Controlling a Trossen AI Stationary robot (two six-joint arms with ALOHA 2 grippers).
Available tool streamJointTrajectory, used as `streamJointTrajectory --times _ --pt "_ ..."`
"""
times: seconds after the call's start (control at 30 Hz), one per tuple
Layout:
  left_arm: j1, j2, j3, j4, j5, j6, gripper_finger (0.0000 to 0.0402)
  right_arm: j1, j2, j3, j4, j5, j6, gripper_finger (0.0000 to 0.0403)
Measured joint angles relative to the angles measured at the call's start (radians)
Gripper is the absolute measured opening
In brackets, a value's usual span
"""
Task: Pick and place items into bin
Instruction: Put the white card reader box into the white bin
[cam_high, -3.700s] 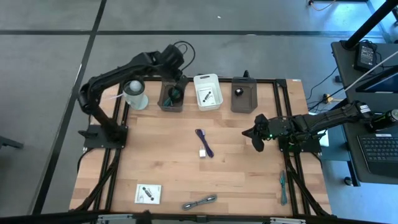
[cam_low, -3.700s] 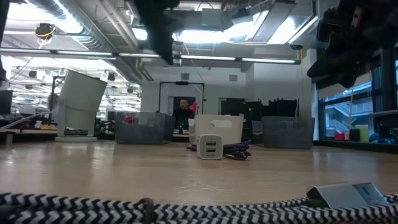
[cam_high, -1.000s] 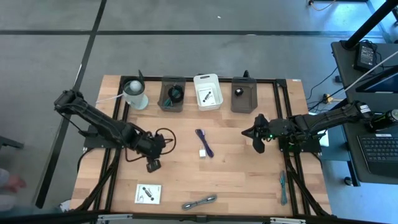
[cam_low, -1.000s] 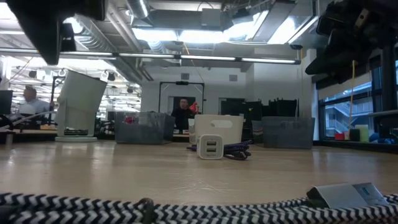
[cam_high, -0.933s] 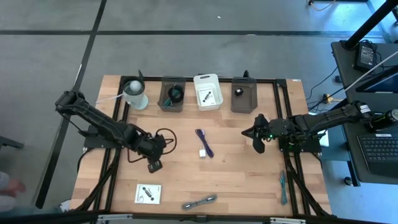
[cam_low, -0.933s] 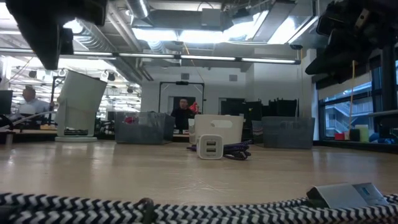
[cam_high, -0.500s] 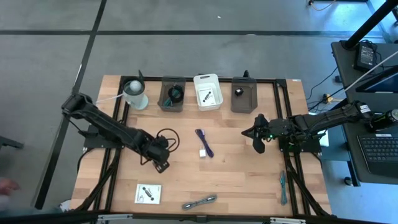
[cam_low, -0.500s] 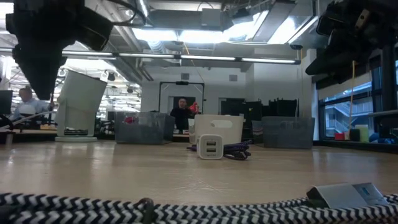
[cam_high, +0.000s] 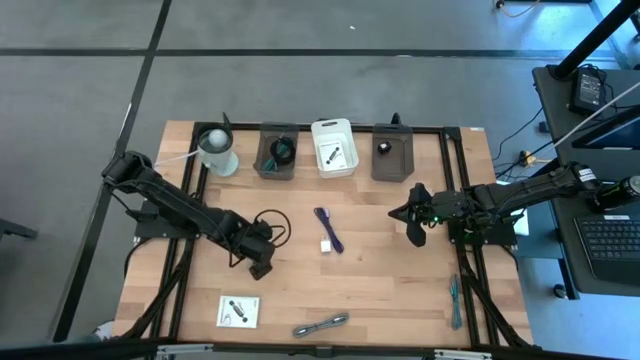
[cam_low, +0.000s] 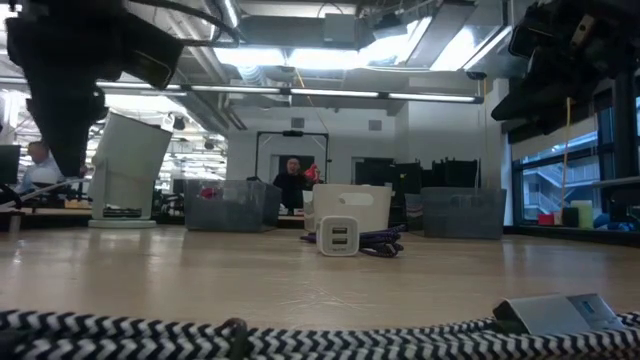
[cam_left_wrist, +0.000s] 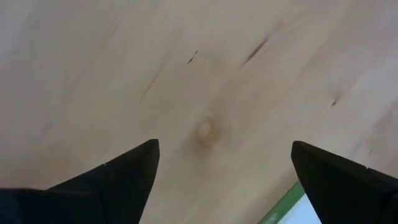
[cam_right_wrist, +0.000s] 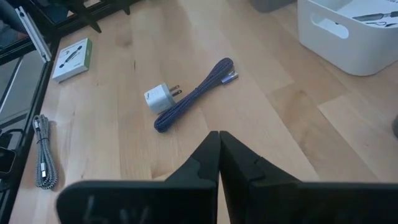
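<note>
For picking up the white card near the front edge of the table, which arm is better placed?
Left. The left hand hangs open just behind the white card; the right hand is shut, far across the table.

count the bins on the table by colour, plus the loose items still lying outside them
grey bins: 2
white bin: 1
loose cables: 2, purple cable and striped cable
white charger: 1
white card: 1
teal tool: 1
total: 3 bins, 5 loose items
</note>
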Motion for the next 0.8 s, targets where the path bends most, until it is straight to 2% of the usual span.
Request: streamJointTrajectory --times 0.07,0.2,0.3,0.47,0.63,0.8 --pt "-0.002 0.000 0.000 0.008 0.005 0.078 0.0358 0.000 0.000 0.000 0.000 0.000 -0.001 0.0012" --pt "-0.007 0.000 0.000 0.071 0.075 0.098 0.0342 0.000 0.000 0.000 0.000 0.000 -0.002 0.0012" --pt "-0.021 0.000 0.000 0.113 0.091 0.100 0.0323 0.000 0.000 0.000 0.000 0.000 -0.003 0.0012" --pt "-0.048 0.000 0.000 0.136 0.051 0.046 0.0297 0.000 0.000 0.000 0.000 0.000 -0.003 0.0012" --pt "-0.050 0.000 0.000 0.136 -0.025 0.020 0.0290 0.000 0.000 0.000 0.000 0.000 -0.003 0.0012" --pt "-0.041 0.000 0.000 0.145 -0.023 -0.072 0.0290 0.000 0.000 0.000 0.000 0.000 -0.003 0.0012"
